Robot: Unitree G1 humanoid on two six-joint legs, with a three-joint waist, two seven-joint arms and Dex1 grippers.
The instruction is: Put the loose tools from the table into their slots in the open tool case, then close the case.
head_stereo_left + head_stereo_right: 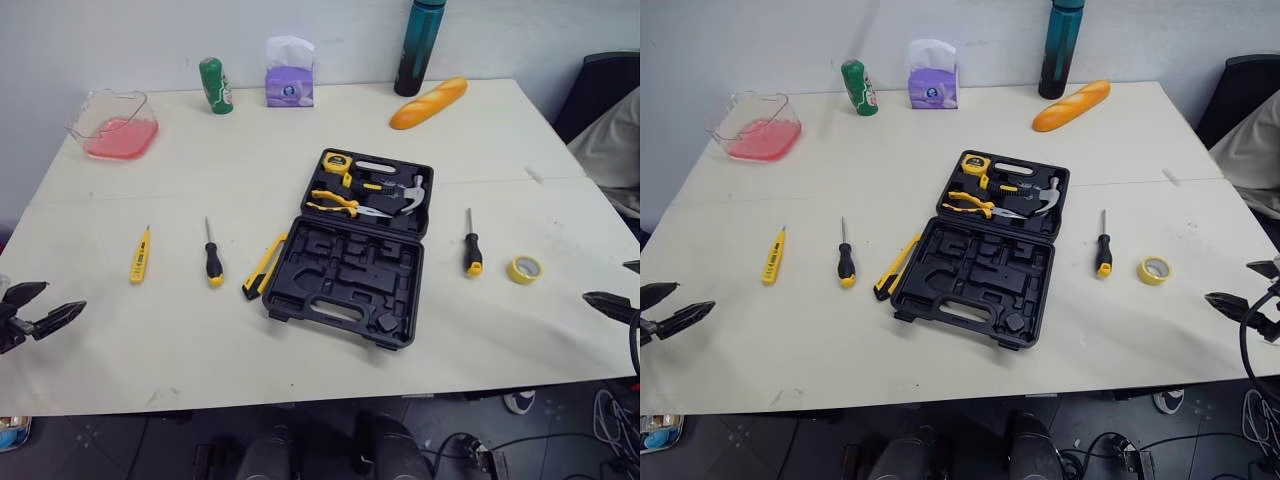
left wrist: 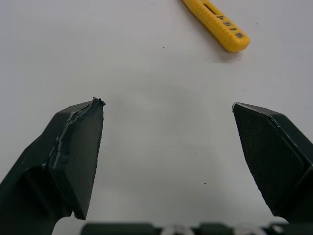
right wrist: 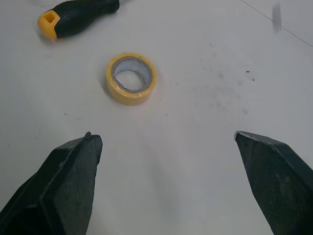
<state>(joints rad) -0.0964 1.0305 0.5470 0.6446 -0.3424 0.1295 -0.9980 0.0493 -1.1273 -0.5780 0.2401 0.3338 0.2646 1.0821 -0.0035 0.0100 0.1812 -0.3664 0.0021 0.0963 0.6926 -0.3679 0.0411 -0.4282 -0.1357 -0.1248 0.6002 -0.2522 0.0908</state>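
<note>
On the white table point(image 1: 180, 345), tool case point(image 1: 345, 272) lies open and flat, roughly central. Its far half holds tape measure point(image 1: 335, 162), pliers point(image 1: 340, 203) and hammer point(image 1: 413, 195); the near half's moulded slots are empty. Loose tools, placed off the case: utility knife point(image 1: 264, 266) right against its left edge, black-handled screwdriver point(image 1: 212, 260) further left, yellow tester pen point(image 1: 139, 256) further left again. Second screwdriver point(image 1: 471, 247) just right of the case, yellow tape roll point(image 1: 524, 269) beyond that. Left gripper point(image 1: 65, 296) hovers far left of the case, jaws spread wide, empty. Right gripper point(image 1: 1228, 281) far right of it, jaws also wide apart and empty, tape roll ahead of it. Judgement: first pick not yet begun. Next move is likely right arm onto tape roll or screwdriver; both lie flat, so a low approach is needed. Behind the case: bread loaf point(image 1: 428, 103), dark bottle point(image 1: 419, 45), tissue pack point(image 1: 289, 80), green can point(image 1: 215, 85), clear tub point(image 1: 113, 125) with pink contents, then plain wall point(image 1: 100, 40). Dark chair point(image 1: 595, 95) off to the case's right
</note>
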